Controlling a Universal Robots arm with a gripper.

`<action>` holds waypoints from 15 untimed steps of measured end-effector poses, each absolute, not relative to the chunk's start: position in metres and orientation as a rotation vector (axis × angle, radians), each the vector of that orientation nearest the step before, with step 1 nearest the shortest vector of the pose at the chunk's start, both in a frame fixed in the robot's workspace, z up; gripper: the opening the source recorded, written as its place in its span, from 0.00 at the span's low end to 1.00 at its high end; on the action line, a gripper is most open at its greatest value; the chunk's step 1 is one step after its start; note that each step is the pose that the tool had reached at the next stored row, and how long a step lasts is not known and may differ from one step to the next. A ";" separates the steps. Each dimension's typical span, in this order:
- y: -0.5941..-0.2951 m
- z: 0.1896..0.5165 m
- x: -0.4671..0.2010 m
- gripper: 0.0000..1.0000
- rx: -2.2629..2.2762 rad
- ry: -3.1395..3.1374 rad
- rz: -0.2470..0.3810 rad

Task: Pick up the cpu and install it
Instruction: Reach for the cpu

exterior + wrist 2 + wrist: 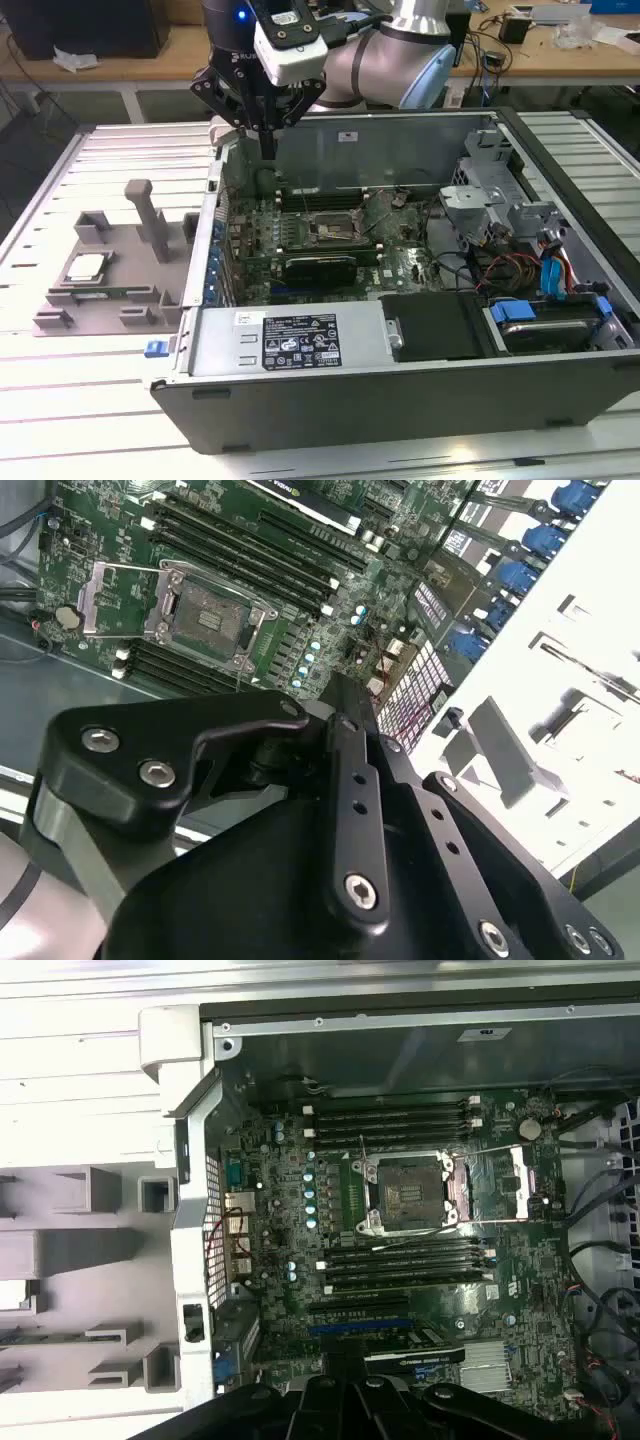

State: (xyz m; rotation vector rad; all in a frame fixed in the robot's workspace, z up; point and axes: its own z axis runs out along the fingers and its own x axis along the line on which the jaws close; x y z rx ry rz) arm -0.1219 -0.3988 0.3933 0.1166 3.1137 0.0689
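Slatted table (pixel 120 150), fingers (pixel 268 138) together, downward over case (pixel 420 385)

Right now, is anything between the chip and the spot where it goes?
Yes: the computer case's side wall stands between the cpu on the grey tray and the open, empty socket on the motherboard.

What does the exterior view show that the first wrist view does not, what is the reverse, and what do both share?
The exterior view adds the whole of the small square silvery cpu lying on the grey plastic tray, and the silver-blue robot arm. The first wrist view adds the round silver coin battery. Both share the black gripper, the green motherboard and its empty silver-framed socket.
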 end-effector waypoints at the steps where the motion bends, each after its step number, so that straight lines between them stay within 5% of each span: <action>1: -0.399 0.393 -0.122 0.11 0.117 3.114 0.069; 15: -0.399 0.393 -0.140 0.11 0.117 3.114 0.069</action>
